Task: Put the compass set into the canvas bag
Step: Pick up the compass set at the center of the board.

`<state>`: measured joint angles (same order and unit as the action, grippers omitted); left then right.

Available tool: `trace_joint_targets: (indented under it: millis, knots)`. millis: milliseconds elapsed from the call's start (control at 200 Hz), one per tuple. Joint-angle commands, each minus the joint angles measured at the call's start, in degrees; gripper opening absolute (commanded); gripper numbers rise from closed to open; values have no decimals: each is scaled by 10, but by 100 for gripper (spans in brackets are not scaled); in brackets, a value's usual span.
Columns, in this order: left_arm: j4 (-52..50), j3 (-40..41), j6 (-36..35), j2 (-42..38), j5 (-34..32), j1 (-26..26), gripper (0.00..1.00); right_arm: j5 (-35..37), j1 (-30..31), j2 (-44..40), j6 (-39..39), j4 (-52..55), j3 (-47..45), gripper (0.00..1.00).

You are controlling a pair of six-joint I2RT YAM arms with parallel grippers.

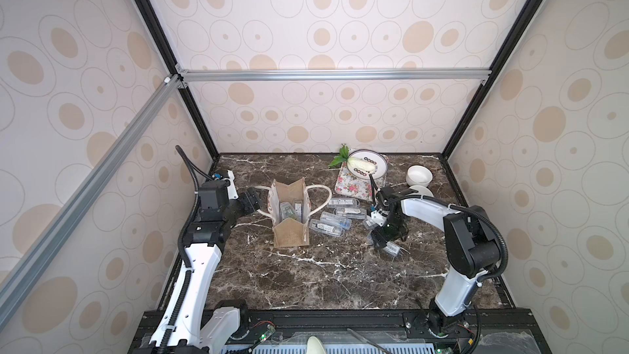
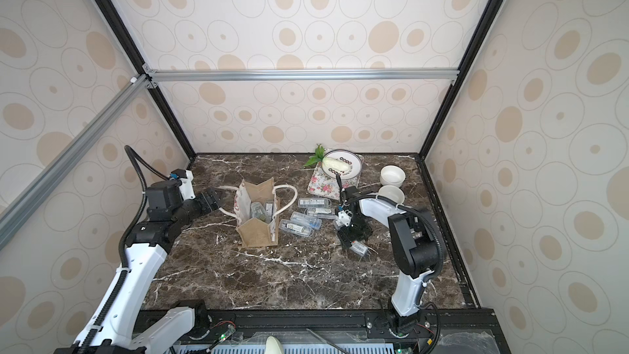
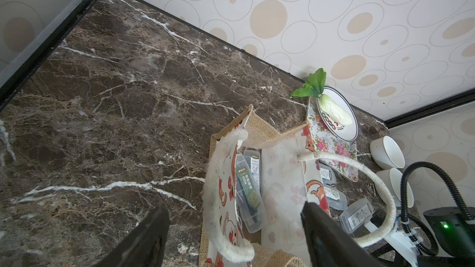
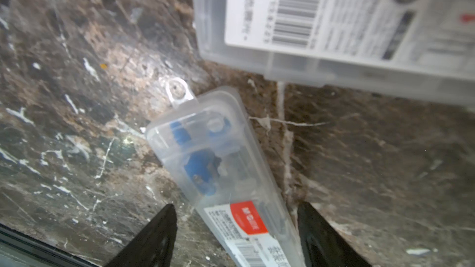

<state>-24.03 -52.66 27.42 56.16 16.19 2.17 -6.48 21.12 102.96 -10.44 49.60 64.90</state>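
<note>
The right gripper (image 4: 236,204) is held low over the marble table (image 1: 306,277), fingers parted astride a clear compass set (image 4: 205,150), nothing clamped; the left gripper (image 1: 253,199) is spread wide beside the upright canvas bag (image 1: 291,233); two packed cases (image 1: 289,211) are seen inside; loose cases (image 1: 332,221) are laid just beside it.

Dark marble table (image 1: 306,277) carries the canvas bag (image 1: 289,236); clear compass cases (image 1: 325,227); floral mat (image 1: 350,187); two white bowls (image 1: 419,175)
</note>
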Motion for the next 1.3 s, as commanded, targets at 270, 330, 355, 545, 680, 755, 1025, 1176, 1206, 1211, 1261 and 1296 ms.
trace_joint_targets:
  millis: [270, 330, 355, 545, 680, 755, 1025, 1176, 1206, 1211, 1261, 1296]
  knots:
    - [12, -5, 7, -7, 4, -4, 82, 77, 31, 7, 27, -20, -12, 65]
    - [13, -6, 7, -8, 4, -3, 82, 78, 31, 9, 29, -18, -9, 62]
    - [12, -5, 8, -8, 4, -3, 82, 79, 31, 10, 31, -17, -9, 61]
    - [16, -6, 9, -7, 7, -4, 82, 65, 33, 10, 31, -19, -12, 51]
    - [15, -10, 9, -5, 10, -4, 82, 55, 34, 9, 29, -11, -6, 47]
    - [15, -11, 9, -5, 10, -5, 82, 55, 35, -1, 30, -5, -1, 46]
    - [16, -14, 11, -9, 12, -4, 83, 60, 45, -98, 53, 51, 41, 43]
    - [19, -10, 12, -10, 14, -4, 83, 53, 62, -152, 65, 84, 95, 43]
    - [20, -8, 13, -10, 15, -4, 83, 53, 70, -157, 68, 88, 108, 43]
    - [20, -8, 13, -10, 15, -5, 83, 53, 71, -158, 69, 88, 111, 43]
    - [23, -6, 15, -11, 17, -4, 83, 62, 86, -161, 72, 92, 138, 43]
    - [24, -5, 16, -12, 17, -4, 83, 67, 100, -159, 74, 97, 161, 43]
